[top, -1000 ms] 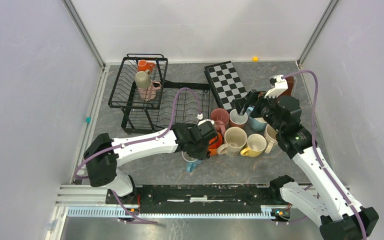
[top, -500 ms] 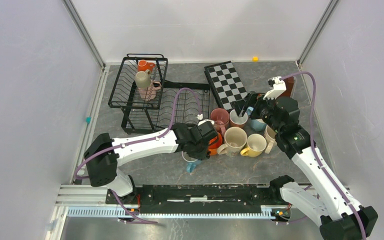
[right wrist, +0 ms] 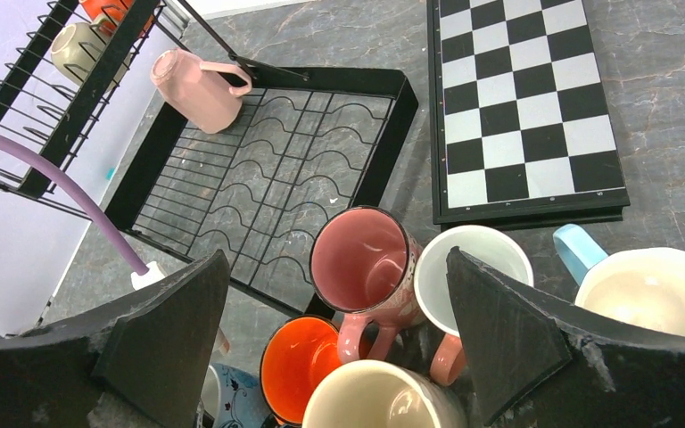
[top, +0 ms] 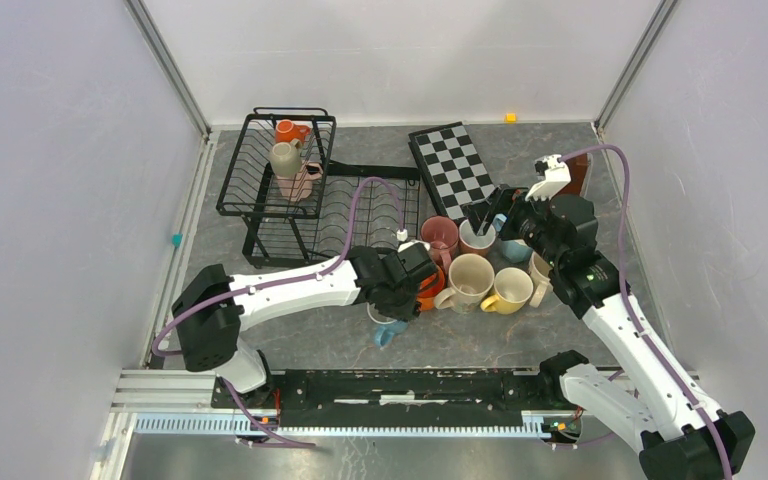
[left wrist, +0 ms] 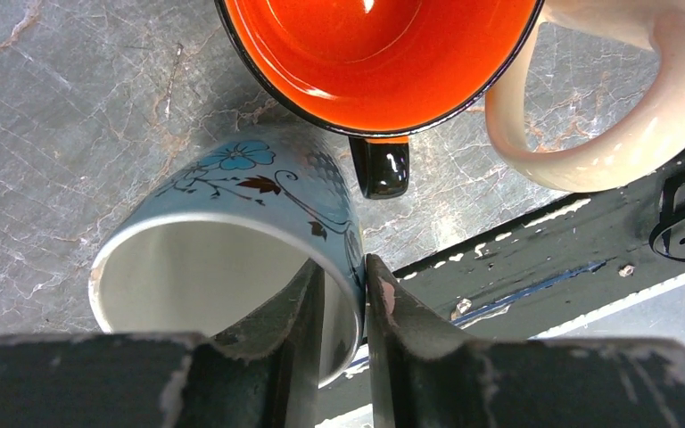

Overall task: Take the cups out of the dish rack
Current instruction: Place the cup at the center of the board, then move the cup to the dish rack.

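**Left arm.** My left end effector (left wrist: pixel 343 285) straddles the rim wall of the blue mug (left wrist: pixel 232 196), one finger inside and one outside. I cannot tell whether it pinches the wall or sits slack. The mug stands upright on the worktop (top: pixel 480 335), just beside the orange mug (left wrist: pixel 375 53). I judge this rim hold suited to a set-down at the edge of the unloaded group.

**Right arm.** My right end effector (right wrist: pixel 336 254) is spread wide and grasps nothing. It hangs above that group and faces the rack (right wrist: pixel 276 178), which I judge a ready position for the next pick.

**Rack.** Two cups sit in its basket part: orange cup (top: pixel 288 130) and beige cup (top: pixel 284 158); the pink cup (top: pixel 300 182) is on the lower rack.

**Surface.** The worktop is grey, marble-patterned and flat. A checkerboard (top: pixel 455 165) lies beside the rack.

**Room.** Plain white walls (top: pixel 60 150) with metal corner posts (top: pixel 165 65).
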